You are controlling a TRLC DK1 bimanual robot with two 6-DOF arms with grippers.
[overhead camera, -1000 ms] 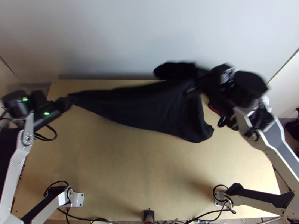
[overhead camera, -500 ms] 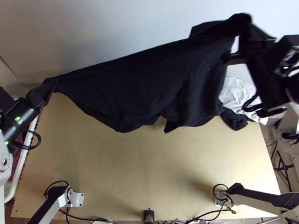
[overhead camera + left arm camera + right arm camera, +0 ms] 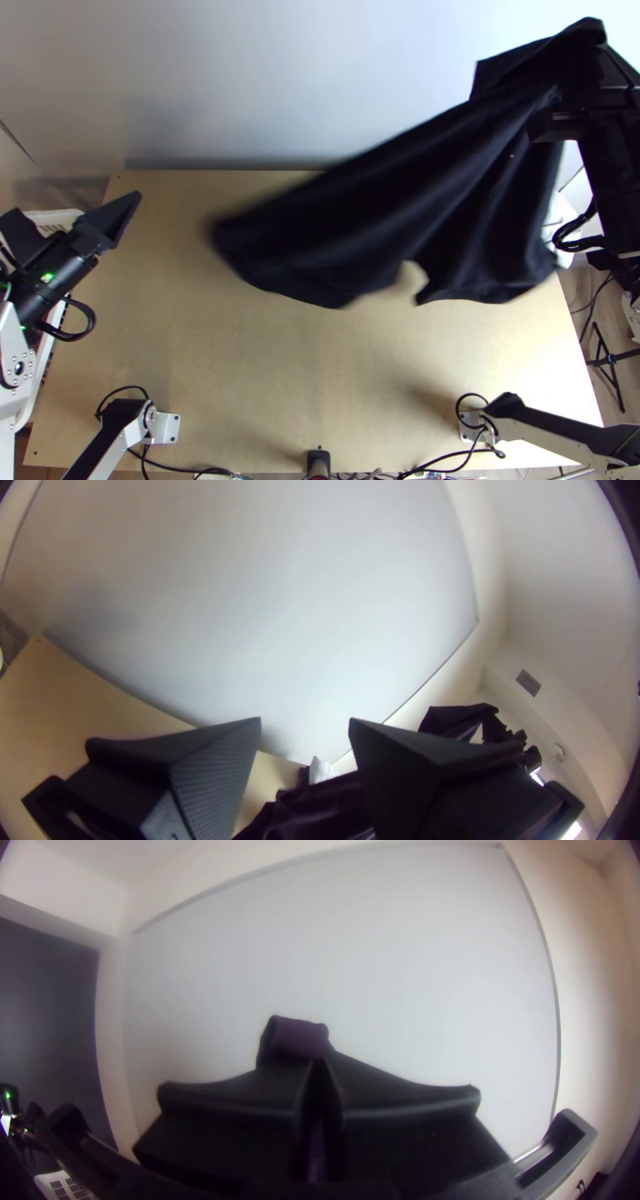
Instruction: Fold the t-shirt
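The black t-shirt [image 3: 400,200] hangs bunched at the upper right in the top view, its loose end trailing leftward above the table. My right gripper [image 3: 588,112] holds it up high by one part; in the right wrist view a fold of the t-shirt [image 3: 300,1038] pokes out past the right gripper [image 3: 318,1063], whose fingers are closed on it. At the table's far left is my left gripper [image 3: 124,214], apart from the cloth. The left wrist view has the left gripper [image 3: 305,721] with fingers wide apart and nothing between, the t-shirt [image 3: 320,807] farther off.
A white basket [image 3: 60,218] stands by the table's left edge, beside the left arm. Some white cloth [image 3: 563,210] lies at the right, partly behind the hanging t-shirt. A pale wall panel [image 3: 320,80] rises behind the wooden table [image 3: 264,376].
The left gripper has let go of the t-shirt's left end, which has swung rightward. My right gripper has moved up and to the right with its part of the cloth.
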